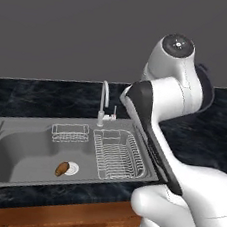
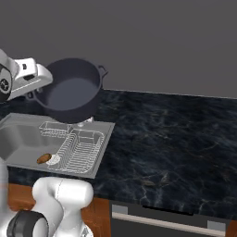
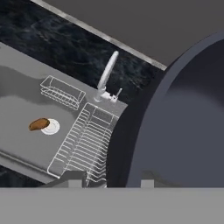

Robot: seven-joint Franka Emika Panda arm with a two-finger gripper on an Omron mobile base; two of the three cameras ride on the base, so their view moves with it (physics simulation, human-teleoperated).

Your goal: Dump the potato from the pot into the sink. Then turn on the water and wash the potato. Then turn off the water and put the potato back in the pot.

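Warm brown wood fronts are seen along the near edge, beneath a black marbled counter that runs back to a plain grey wall. A dark appliance front with a pale handle is set under the counter at the right of the right base view.

Into the counter the grey steel sink is sunk. On its floor the potato is lying, touching the left side of the round white drain; its long axis is laid diagonally across the basin. A large wire rack is fitted in the right part of the sink, and a smaller wire basket is hung at the back rim. Behind them the curved silver faucet is mounted, its spout arched forward over the basin.

The pot is held up in the air above the rack and faucet, tipped so that its dark, empty inside is turned toward the front. The gripper is clamped on the pot's rim at its left side. In the left base view the pot is hidden behind the white arm.
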